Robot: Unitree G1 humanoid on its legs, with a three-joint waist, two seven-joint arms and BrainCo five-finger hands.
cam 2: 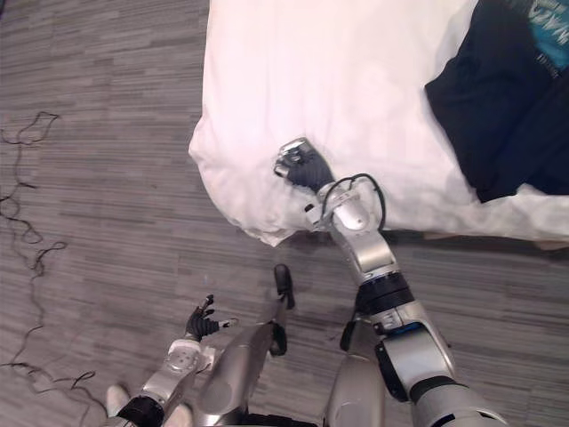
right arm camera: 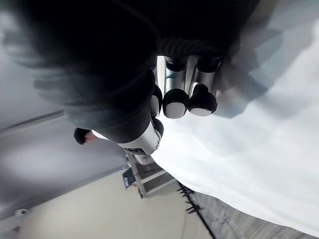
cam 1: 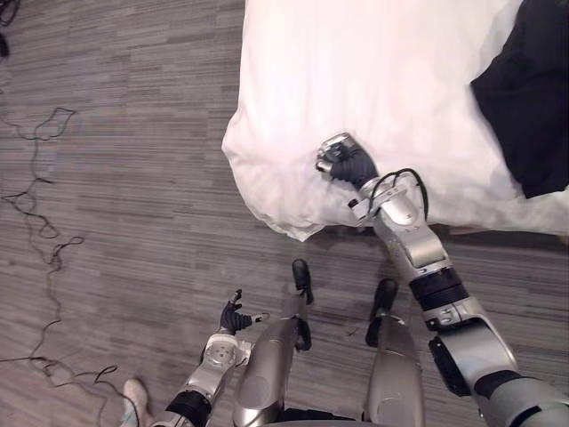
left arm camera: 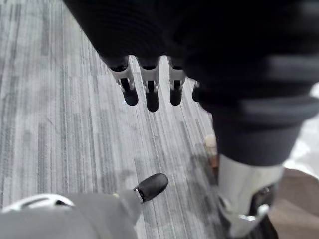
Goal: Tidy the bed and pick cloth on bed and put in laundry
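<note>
The dark cloth (cam 1: 524, 98) is laid on the duvet (cam 1: 356, 71), its length running away from the robot, well right of the nearer right hand (cam 1: 347, 162), which is fisted empty near the corner, while the left hand (cam 1: 233, 316) is held low, slack-fingered.

One white-covered bed (cam 1: 373, 71) is counted, and one dark cloth (cam 1: 533, 98) is spotted on it, toward its right side. Two hands are tallied, the right hand (cam 1: 345, 162) on the bed's near corner and the left hand (cam 1: 233, 316) well clear of the bed.
</note>
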